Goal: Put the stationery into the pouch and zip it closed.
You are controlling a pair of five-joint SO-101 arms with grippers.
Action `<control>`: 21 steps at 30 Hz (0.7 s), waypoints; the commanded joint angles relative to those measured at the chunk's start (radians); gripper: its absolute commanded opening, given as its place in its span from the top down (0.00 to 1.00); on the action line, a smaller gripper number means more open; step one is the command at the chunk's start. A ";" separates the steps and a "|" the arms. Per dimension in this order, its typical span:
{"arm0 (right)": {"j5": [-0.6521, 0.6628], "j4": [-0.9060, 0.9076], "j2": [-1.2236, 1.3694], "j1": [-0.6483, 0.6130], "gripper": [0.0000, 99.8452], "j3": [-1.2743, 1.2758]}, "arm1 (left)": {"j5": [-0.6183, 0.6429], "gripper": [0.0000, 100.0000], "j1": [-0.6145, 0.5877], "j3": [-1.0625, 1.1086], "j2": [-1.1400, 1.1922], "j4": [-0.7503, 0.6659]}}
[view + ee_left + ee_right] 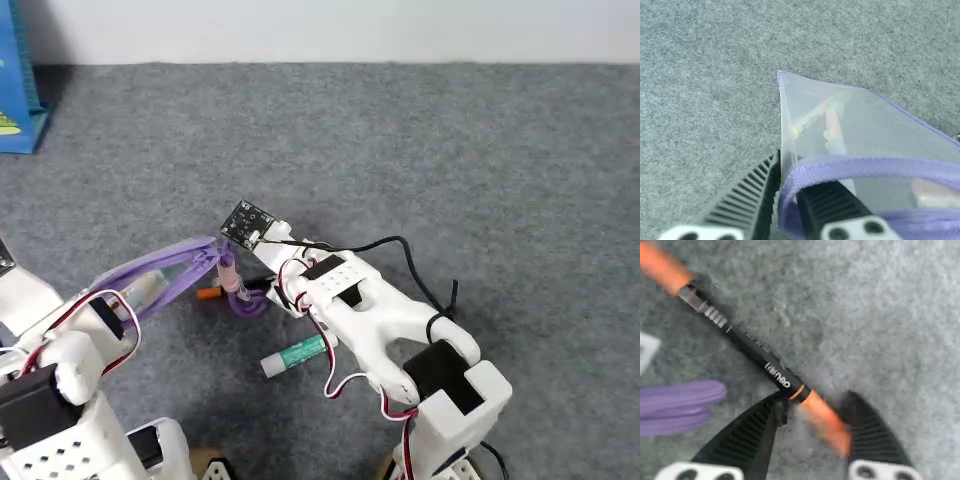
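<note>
Purple-edged and see-through, the pouch (865,125) is held over the grey carpet (450,150), with its edge pinched tight in the left gripper (790,172). Some pale things lie inside it. Close to the pouch, the right gripper (819,399) stands with its fingers apart, one on each side of a black and orange pen (760,360) lying on the carpet. A green glue stick (295,355) lies near.

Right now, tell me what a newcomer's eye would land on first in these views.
The purple-edged clear pouch stands out, its edge pinched in the left gripper. Beside it, the open right gripper straddles a black and orange pen lying on the grey carpet, and a green glue stick lies near that arm.
</note>
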 commanded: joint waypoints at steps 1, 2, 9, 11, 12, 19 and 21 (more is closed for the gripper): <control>0.009 0.004 -0.027 0.038 0.95 -0.026 | 0.011 0.99 -0.009 -0.022 0.003 0.017; 0.011 0.025 -0.038 0.048 0.95 -0.020 | 0.011 0.99 -0.009 -0.022 0.003 0.017; 0.005 0.223 -0.165 0.136 0.99 -0.009 | 0.011 0.99 -0.009 -0.022 0.003 0.017; 0.005 0.294 -0.202 0.180 0.99 -0.009 | 0.011 0.99 -0.009 -0.022 0.003 0.017; 0.005 0.329 -0.219 0.203 0.99 -0.009 | 0.011 0.99 -0.009 -0.022 0.003 0.017; 0.020 0.610 -0.343 0.360 0.99 -0.009 | 0.011 0.99 -0.009 -0.022 0.003 0.017; 0.074 0.700 -0.380 0.386 0.99 -0.009 | 0.011 0.99 -0.009 -0.022 0.003 0.017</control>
